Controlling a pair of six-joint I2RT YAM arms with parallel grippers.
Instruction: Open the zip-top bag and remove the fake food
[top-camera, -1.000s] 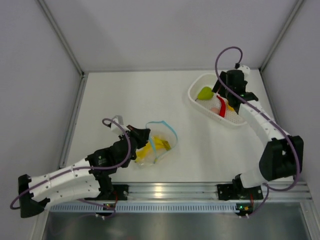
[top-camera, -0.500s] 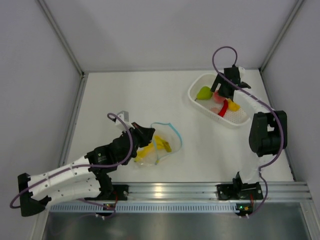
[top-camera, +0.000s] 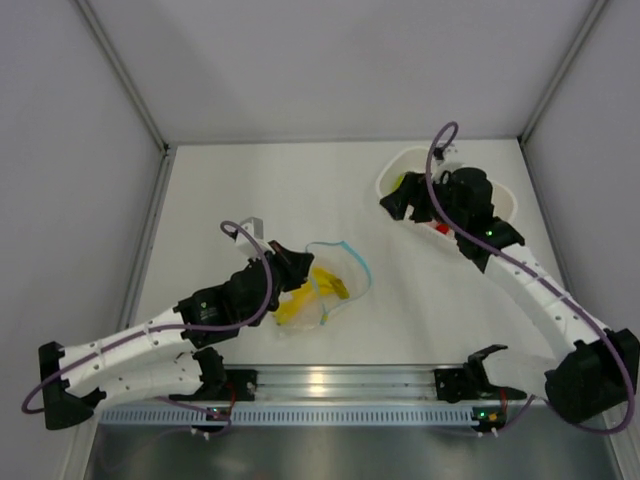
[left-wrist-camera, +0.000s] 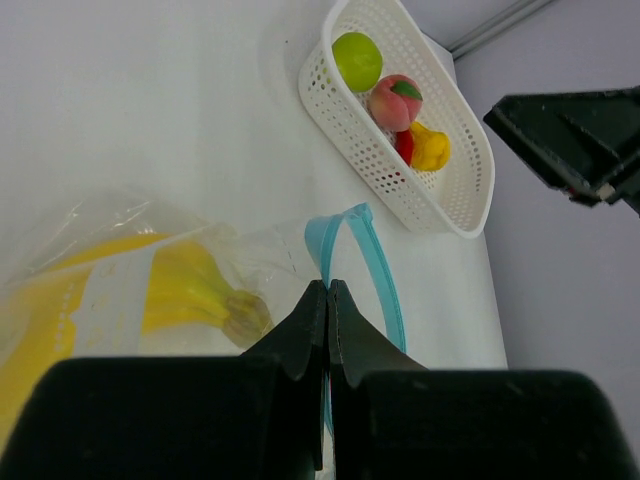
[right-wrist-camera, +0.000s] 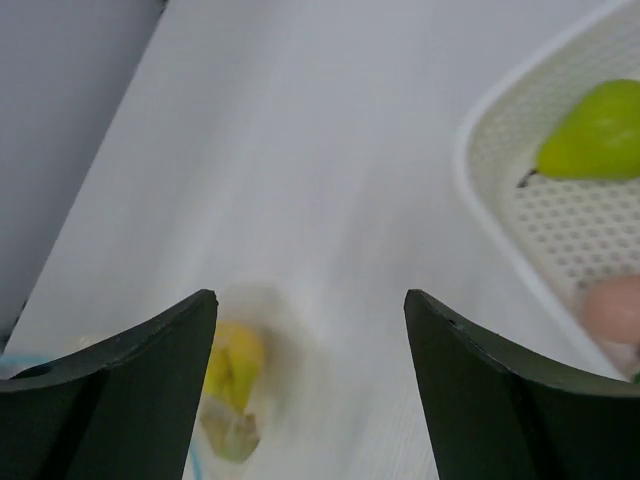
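The zip-top bag lies near the middle of the table, clear, with its light blue zip strip gaping in a loop. My left gripper is shut on the bag's rim beside the strip. A yellow banana bunch sits inside the bag. The rest of the fake food is in the white basket: green pear, pink piece, red chili and a yellow-orange fruit. My right gripper hangs open and empty over the table just left of the basket.
The right arm covers most of the basket in the top view. Grey walls close in the table on three sides. The metal rail with both arm bases runs along the near edge.
My right gripper has left the basket and swung left towards the bag, its arm now stretched over the basket. My left gripper has shifted slightly right, still holding the bag.
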